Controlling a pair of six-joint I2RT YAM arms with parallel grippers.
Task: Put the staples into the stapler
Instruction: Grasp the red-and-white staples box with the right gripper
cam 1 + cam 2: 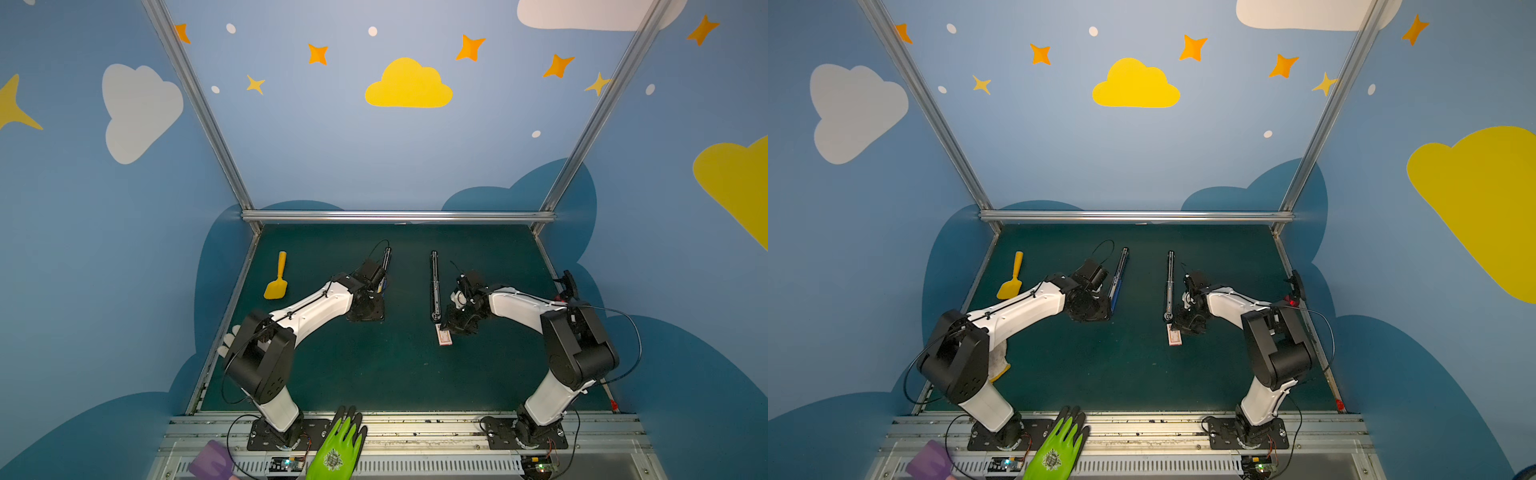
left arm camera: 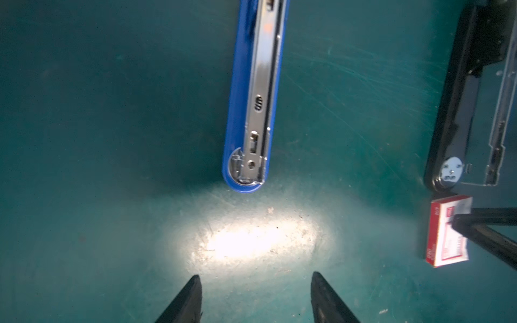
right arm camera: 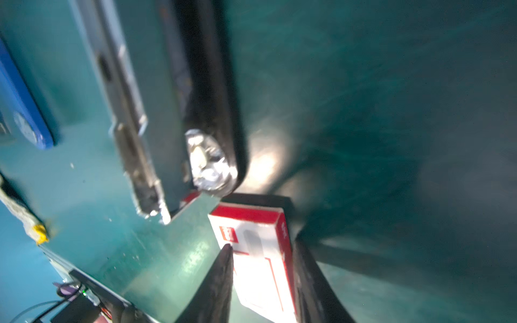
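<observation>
On the mat (image 1: 374,374), right jaws flank the staple box (image 3: 258,265), contents unseen.

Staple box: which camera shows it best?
Left wrist: the staple box lies nearly whole and sharp, red edge and label visible. Right wrist is closer but glare-washed and cropped. In both top views it is a tiny speck.

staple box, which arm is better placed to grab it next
Right. The right pincer sits around the staple box, a finger on each side, by the black stapler. The left pincer hangs open over bare mat near the blue stapler, apart from the box.
</observation>
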